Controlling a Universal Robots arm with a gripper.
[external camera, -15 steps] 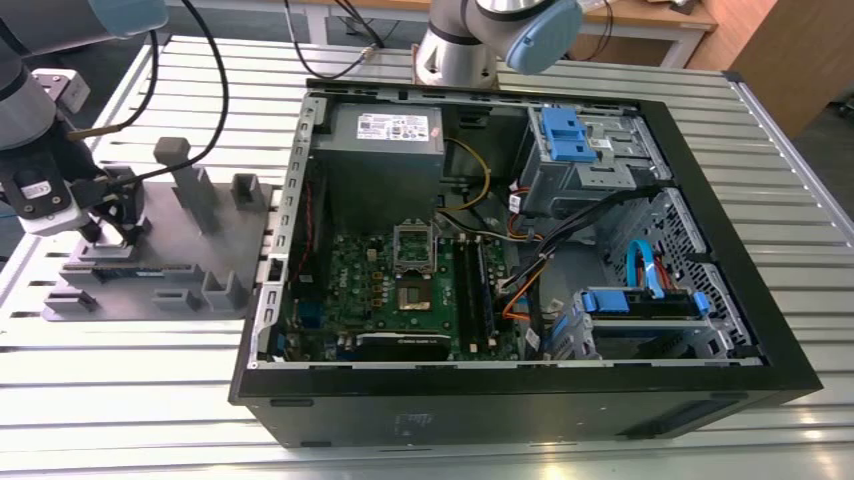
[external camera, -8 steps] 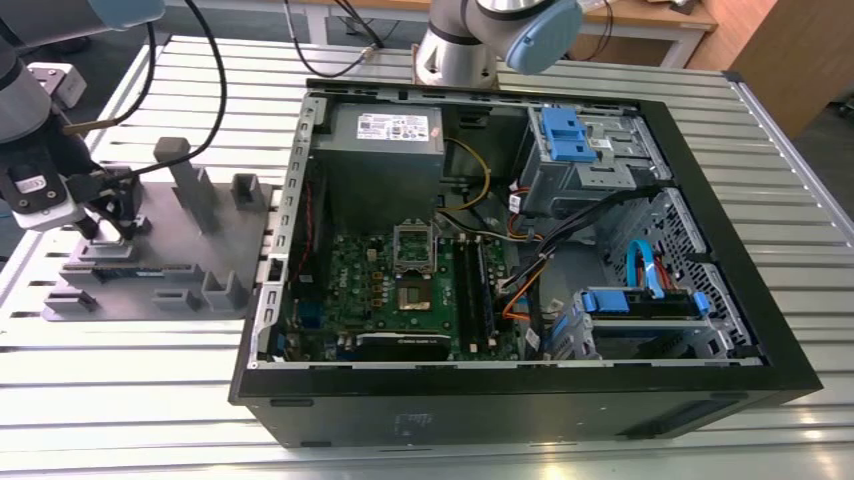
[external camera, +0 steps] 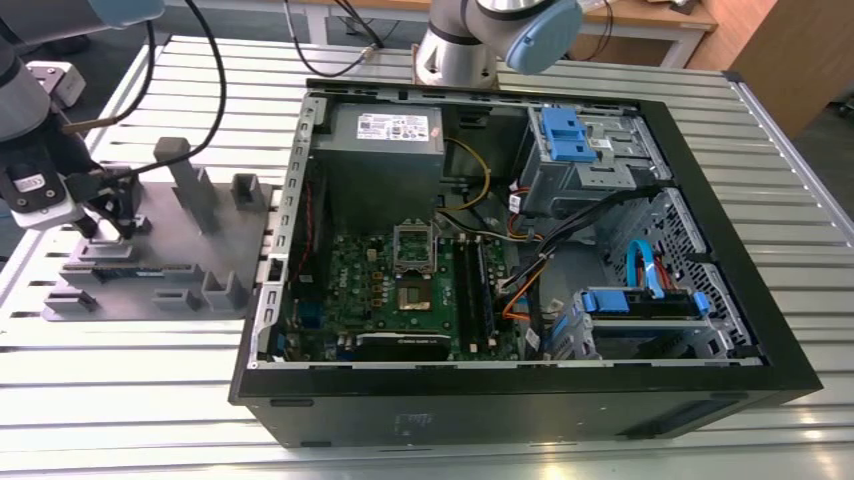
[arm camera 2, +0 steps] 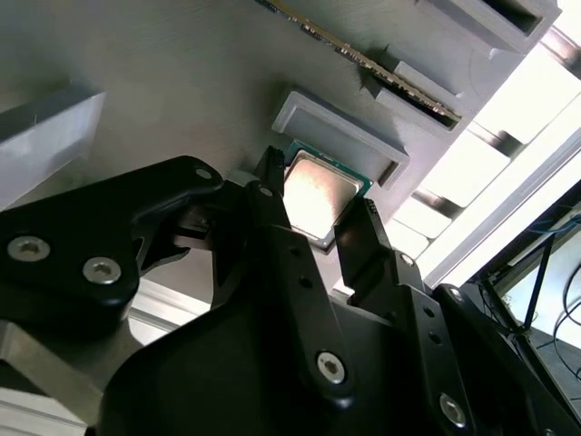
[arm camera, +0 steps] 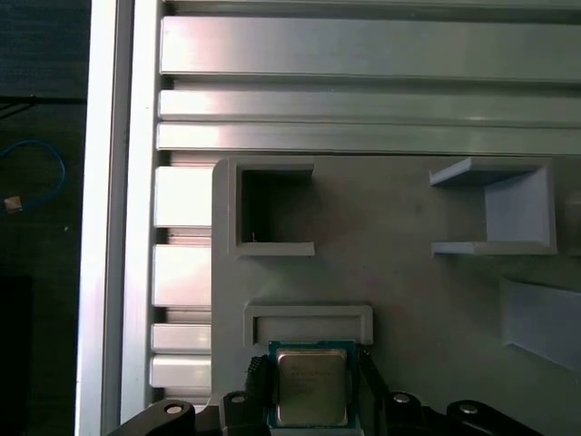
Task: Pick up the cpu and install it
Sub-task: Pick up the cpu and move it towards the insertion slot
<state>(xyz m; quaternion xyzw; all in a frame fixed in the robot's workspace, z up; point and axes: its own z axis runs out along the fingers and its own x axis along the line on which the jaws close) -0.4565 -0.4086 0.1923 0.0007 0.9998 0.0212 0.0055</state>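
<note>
One end effector [arm camera: 311, 365] at cpu [arm camera: 311, 392], grey fixture plate [arm camera: 408, 282], slatted table [arm camera: 363, 54]

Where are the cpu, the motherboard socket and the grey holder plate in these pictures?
cpu [arm camera: 311, 389]: first wrist view, on its silver metal top.
motherboard socket [external camera: 418, 293]: exterior view, on its square middle.
grey holder plate [external camera: 167, 240]: exterior view, on a bare flat part.
</note>
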